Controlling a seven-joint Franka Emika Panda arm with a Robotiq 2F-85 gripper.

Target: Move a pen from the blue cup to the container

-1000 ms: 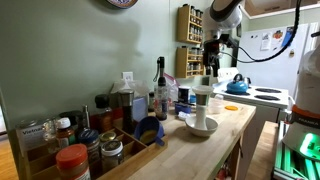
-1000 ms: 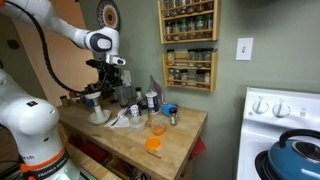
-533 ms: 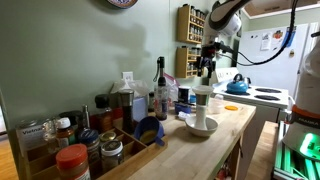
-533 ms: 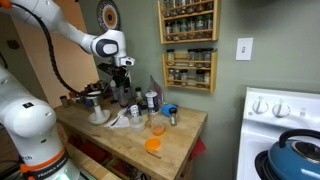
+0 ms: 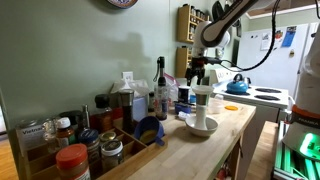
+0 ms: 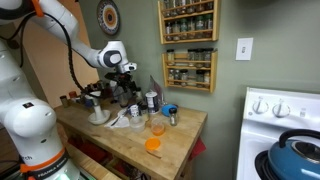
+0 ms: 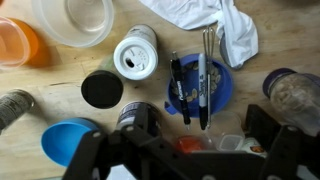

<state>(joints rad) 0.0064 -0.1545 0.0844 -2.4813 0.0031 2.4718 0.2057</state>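
Two pens (image 7: 185,85) & a thin metal utensil lean bunched in the blue cup (image 7: 223,88), which sits on the wooden counter (image 7: 50,98) just beside a white-lidded jar (image 7: 135,55), w/ the container (image 7: 75,18) well apart toward the upper left of the wrist view. Gripper (image 7: 185,155) hangs above the cup, jaws spread wide, holding nothing. Pens look light, stiff & smooth-barrelled, so prob. slippery: best pinch one across the barrel near its top end, clear of the rest; two blue cups, several containers.
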